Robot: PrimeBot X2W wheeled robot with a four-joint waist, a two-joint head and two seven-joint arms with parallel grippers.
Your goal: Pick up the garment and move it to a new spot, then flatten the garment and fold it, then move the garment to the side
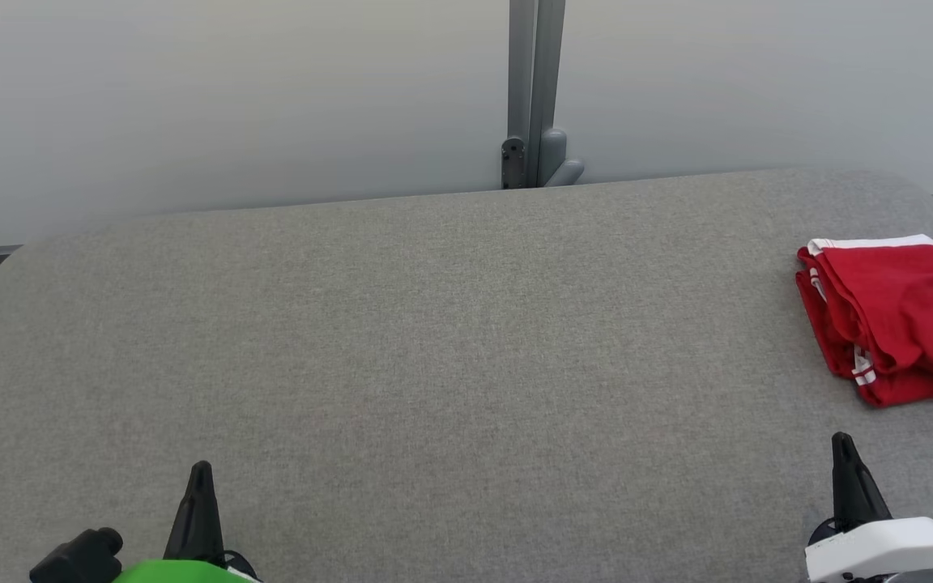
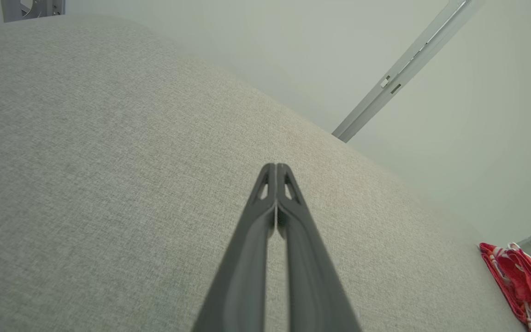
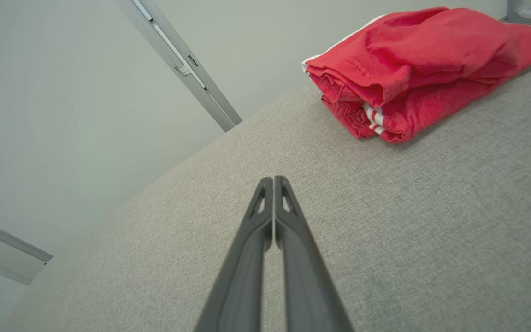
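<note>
1. Red garment point(image 1: 896, 320): folded, at the right edge of the grey surface point(image 1: 434, 340).
2. Left hand point(image 2: 275, 167): fingers pressed together, holding nothing.
3. Right hand point(image 3: 274, 180): likewise closed, empty, near the garment.

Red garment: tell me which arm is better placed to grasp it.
Right. The garment lies just ahead of the right claw; the left claw sits far across the grey surface.

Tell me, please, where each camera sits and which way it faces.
Head: on the head, facing down over the grey surface; both jaws at bottom corners.
Left wrist: along the shut left jaws toward the wall.
Right wrist: along the shut right jaws toward the red garment.
Shared: all three show that garment.
</note>
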